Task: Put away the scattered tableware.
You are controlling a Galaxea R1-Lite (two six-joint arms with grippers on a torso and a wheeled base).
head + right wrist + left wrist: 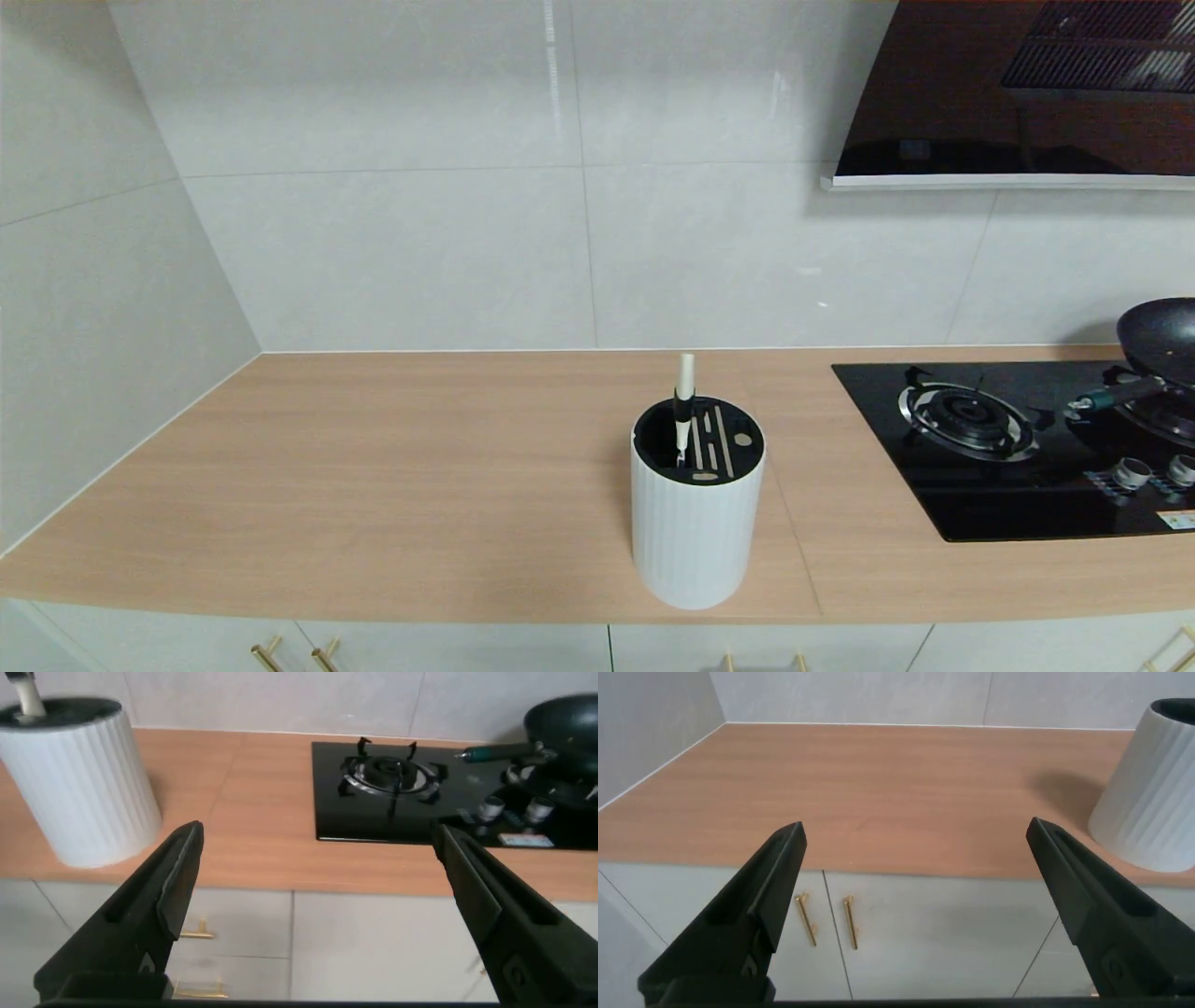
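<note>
We are seeing a black glass hob [1008, 448] carrying a dark pan [1162, 341] to the right of the white ribbed holder [695, 523], well apart from it. The holder, a cylinder with a slotted black top, is keeping a cream-handled utensil [684, 401] upright in one slot. It is standing on a wood-grain counter [373, 467] backed by glossy pale tiles [420, 252]. Nearer us than the holder, our left gripper [914, 827] and right gripper [318, 829] are hanging spread wide, empty.

Pale glossy wall tiles [392, 252] back a light wooden countertop [373, 485]. A black gas hob [934, 499] lies under a dark range hood [943, 93]; white cabinets [448, 649] stand below.
</note>
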